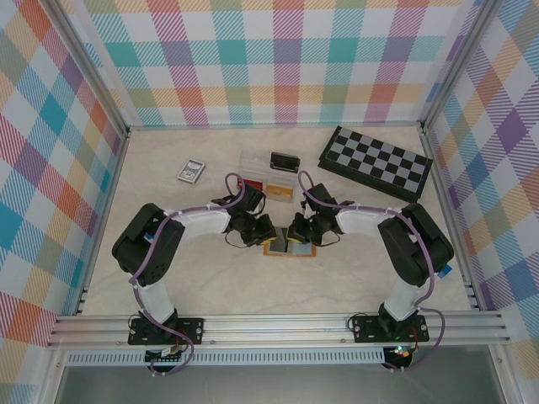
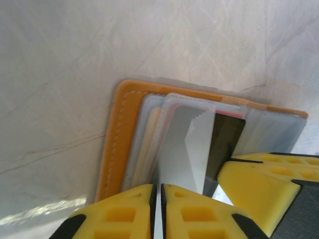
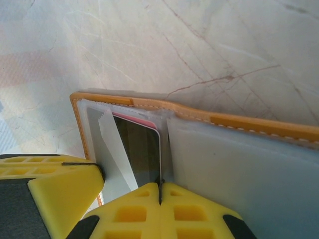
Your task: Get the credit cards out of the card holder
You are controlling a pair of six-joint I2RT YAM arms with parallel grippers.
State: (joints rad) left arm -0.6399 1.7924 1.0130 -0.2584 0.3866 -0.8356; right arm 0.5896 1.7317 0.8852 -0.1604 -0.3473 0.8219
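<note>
Orange-tan folding card holder (image 1: 290,248): lies open on pale marble tabletop (image 1: 210,286).
Left claw (image 2: 157,211): narrow, pinching clear sleeve (image 2: 182,149).
Right claw (image 3: 160,209): closed at dark card (image 3: 142,149) edge.

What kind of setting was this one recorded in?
Probably a lab robot test cell: plaid panel walls on an aluminium frame, a marble-look table, staged props like a chessboard.
</note>
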